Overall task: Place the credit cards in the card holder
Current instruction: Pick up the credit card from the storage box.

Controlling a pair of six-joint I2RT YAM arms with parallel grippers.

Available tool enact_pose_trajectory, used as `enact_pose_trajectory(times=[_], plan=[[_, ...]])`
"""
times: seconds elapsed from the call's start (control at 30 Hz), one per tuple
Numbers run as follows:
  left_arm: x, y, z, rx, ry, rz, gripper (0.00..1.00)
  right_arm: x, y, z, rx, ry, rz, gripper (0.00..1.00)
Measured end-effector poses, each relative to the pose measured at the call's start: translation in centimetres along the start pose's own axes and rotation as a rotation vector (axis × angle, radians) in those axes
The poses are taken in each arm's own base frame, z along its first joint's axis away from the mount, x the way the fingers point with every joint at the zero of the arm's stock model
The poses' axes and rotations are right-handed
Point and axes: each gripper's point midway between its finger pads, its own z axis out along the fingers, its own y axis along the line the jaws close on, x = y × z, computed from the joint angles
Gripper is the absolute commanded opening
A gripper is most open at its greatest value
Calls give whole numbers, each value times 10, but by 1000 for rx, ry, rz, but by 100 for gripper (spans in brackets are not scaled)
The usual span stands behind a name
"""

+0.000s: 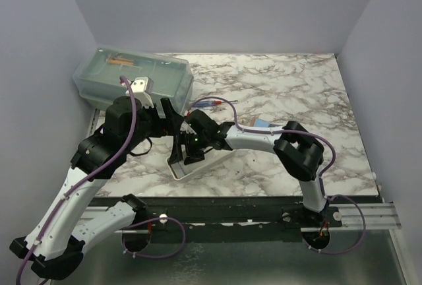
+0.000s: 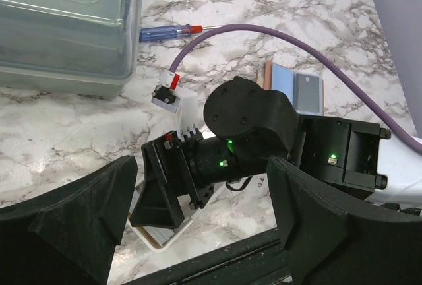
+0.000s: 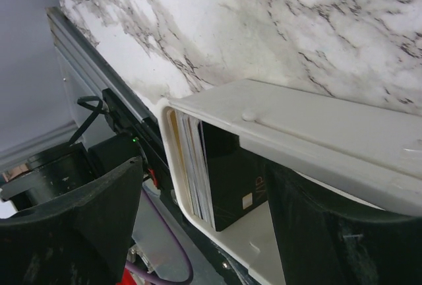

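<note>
Left claw [image 2: 203, 166]: wide open, empty. Right claw [image 3: 204, 186]: wide open, astride white tray [image 3: 297, 126] end. Card holder [image 2: 269, 77]: on tabletop [image 1: 297, 87], apart.

Legible marking, one item: a black card [image 3: 227, 173] standing on edge at the front of a stack inside the white tray [image 3: 316, 123], right wrist view. Pale letters near its lower corner, turned sideways, appear to read "VIP", with a small pale square beside them. Left wrist view: any print on the credit cards [image 2: 290, 84] lying on the card holder [image 2: 268, 74] is too small to read, likewise on the blue-handled screwdriver [image 2: 161, 32]. Top view: nothing readable.
</note>
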Motion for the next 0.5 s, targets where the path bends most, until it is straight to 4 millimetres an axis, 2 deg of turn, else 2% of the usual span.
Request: enact_pose_trajectory(times=[0.23,0.5], plan=[[0,0,0,1,-1,4,86,0,11,2,-40,21,-4,67],[0,0,-1,3,-3,3,87,0,16,1,-67,27,-8,49]])
